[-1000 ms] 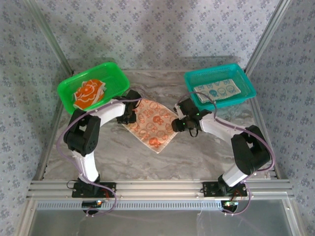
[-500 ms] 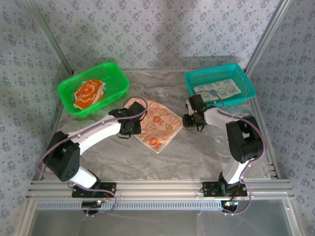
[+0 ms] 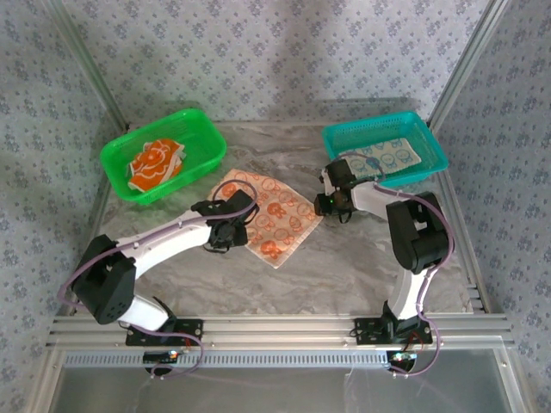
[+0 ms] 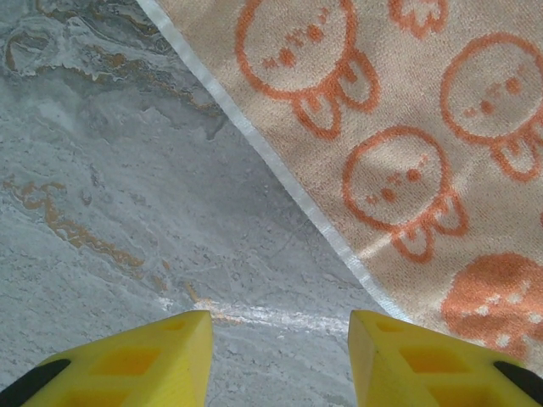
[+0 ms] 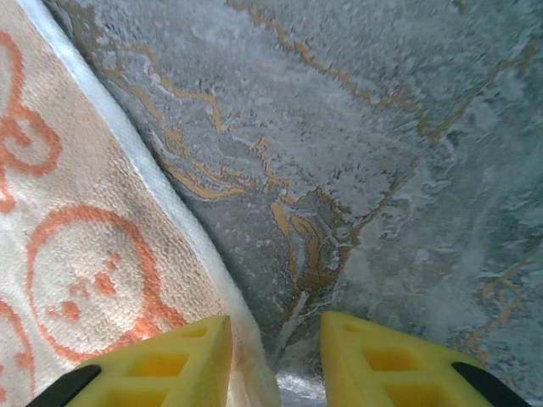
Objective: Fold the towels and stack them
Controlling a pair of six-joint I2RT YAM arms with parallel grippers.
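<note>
One marble table (image 3: 344, 258): it takes up the lower two thirds of the overhead view, with a basket at each upper corner and one cloth lying open between them.
Cream-and-orange towel (image 3: 275, 211): you see it flat and unfolded at the centre of the frame, turned like a diamond, no edge lifted. This is the towel in hand.
Green basket (image 3: 205, 138): upper left. It holds the orange towel (image 3: 155, 163), which looks bunched rather than neatly squared.
Teal basket (image 3: 435, 151): upper right. The teal-figure towel (image 3: 383, 157) lies in it as a tidy flat rectangle.
Left gripper (image 3: 225, 234): just left of centre, at the open towel's left border. In its wrist view the yellow fingers (image 4: 127, 356) stand spread over bare marble, with the hem just above the right-hand one and nothing pinched.
Right gripper (image 3: 331, 202): right of centre, at the towel's right corner. Its fingers (image 5: 153, 365) are parted, the left one over the hem, the right one over marble; no cloth is gripped.
Done, as you can judge it: one towel looks folded and put away in the teal basket.
Left: the first fold of the centre towel is not begun; after that comes stacking it, and probably the orange one too.
</note>
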